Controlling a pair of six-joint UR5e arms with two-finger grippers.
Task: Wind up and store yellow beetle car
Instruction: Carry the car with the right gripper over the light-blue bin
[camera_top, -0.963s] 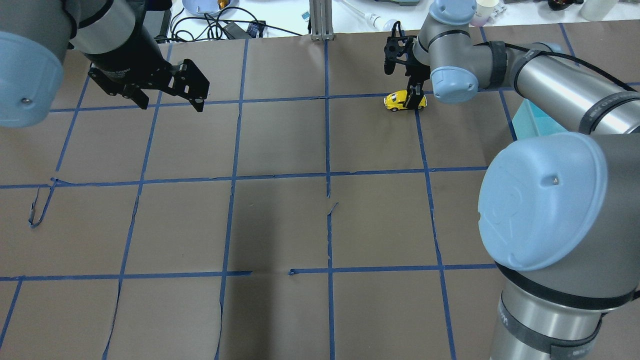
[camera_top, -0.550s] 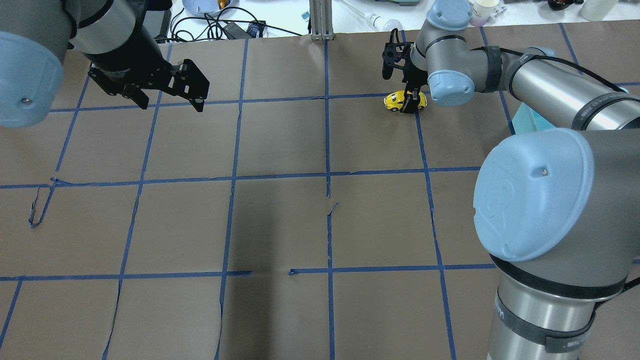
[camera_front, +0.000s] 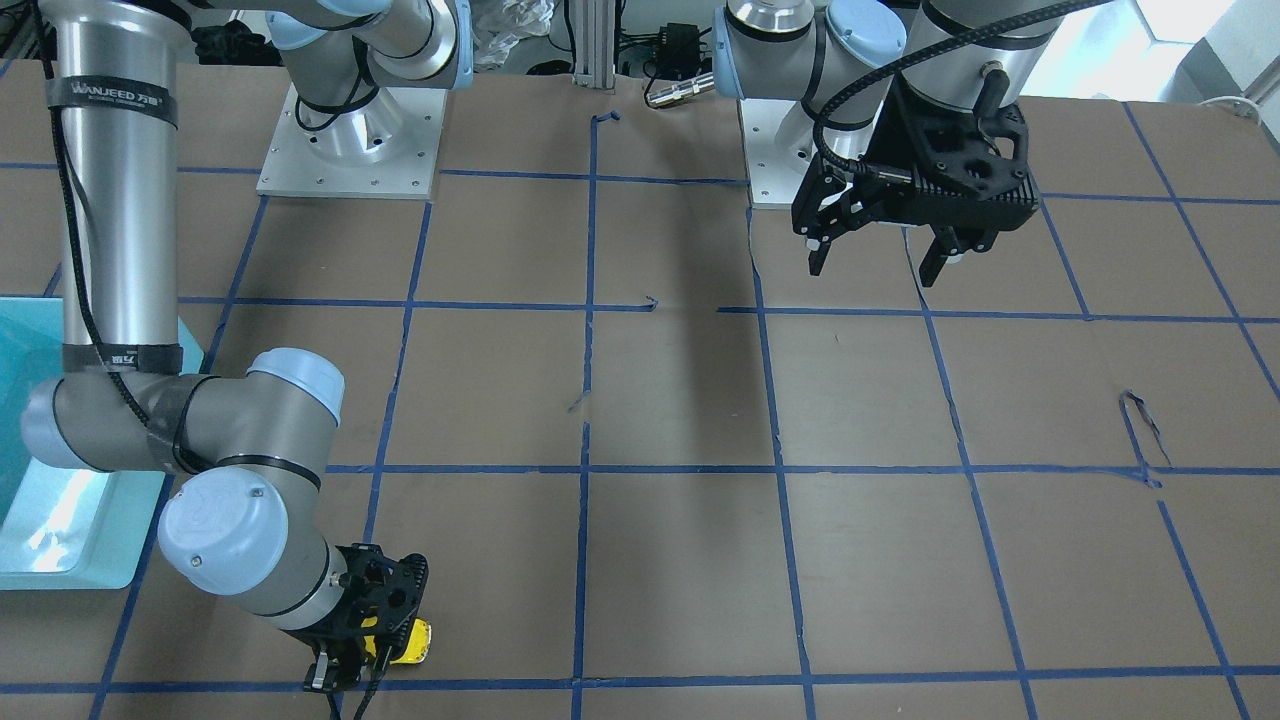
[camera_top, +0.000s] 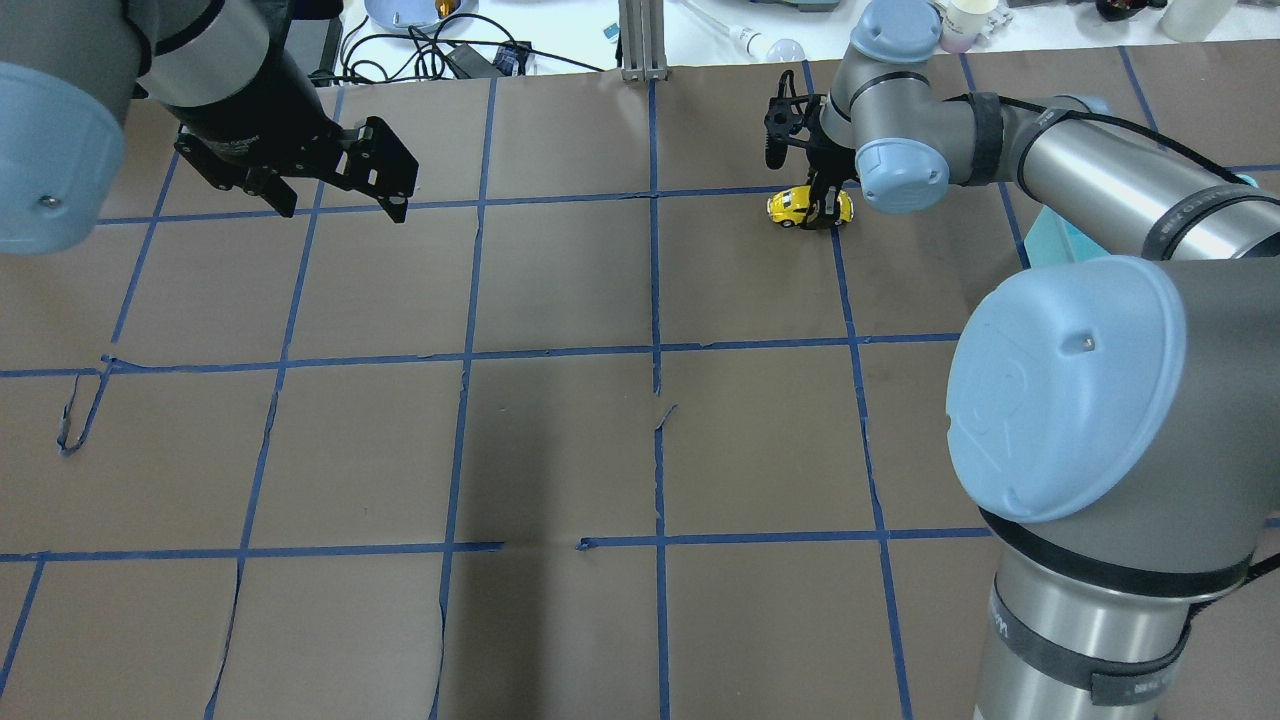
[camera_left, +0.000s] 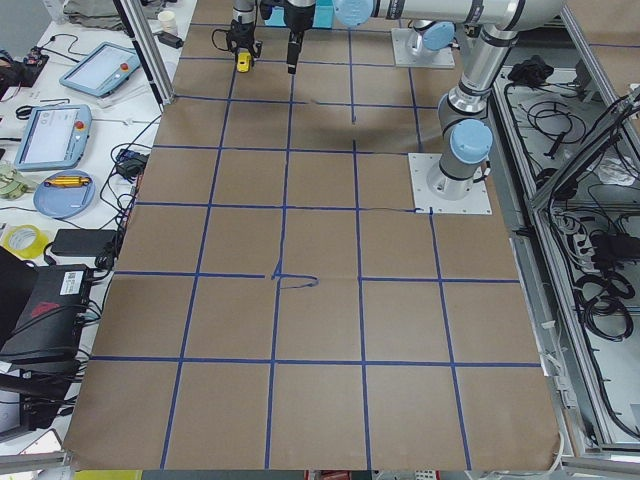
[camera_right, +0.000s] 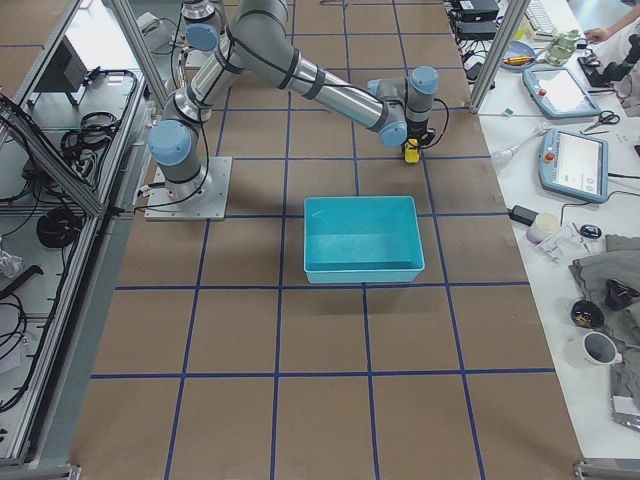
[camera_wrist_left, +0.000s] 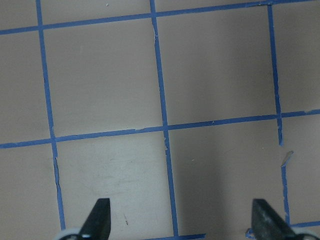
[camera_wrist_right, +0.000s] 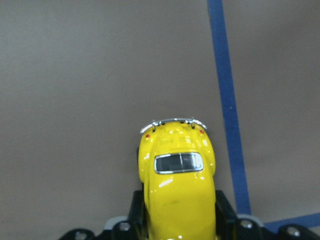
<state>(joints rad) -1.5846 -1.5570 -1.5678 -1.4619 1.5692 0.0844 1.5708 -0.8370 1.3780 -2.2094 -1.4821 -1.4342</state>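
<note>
Brown paper (camera_top: 560, 300) covers the whole table, and we see it divided into squares by blue tape lines (camera_top: 655, 350). The paper is torn or lifted at several tape joints. Aluminium frame posts stand at the table's edges, with white benches alongside carrying cables and small lab items. On the bench at the far side from the robot we count two handheld control tablets (camera_right: 560, 90) (camera_right: 583, 165). A person's hand (camera_right: 600, 35) shows at that bench's corner.

Counted items:
- Two arms, each bolted to its own metal base plate (camera_front: 350, 140) (camera_left: 450, 185).
- Two grippers.
- One teal bin (camera_right: 362, 238), an open rectangular tub standing on the robot's right half of the table.
- One yellow beetle car (camera_top: 795, 205).

The yellow beetle car is on the robot's right half, at the far edge of the table from the robot's bases, just beside a crossing of two tape lines. It is outside the teal bin, apart from it. We cannot tell whether its wheels touch the paper.

The right gripper (camera_top: 822, 198) points down over the car, and its fingers (camera_wrist_right: 223, 210) press against both sides of the yellow body, pinching it. The rear window and silvery bumper are in view of the wrist camera.

The left gripper (camera_top: 343, 205) hangs above bare paper on the robot's left half, its fingers (camera_wrist_left: 100, 212) spread wide apart with nothing between them.
</note>
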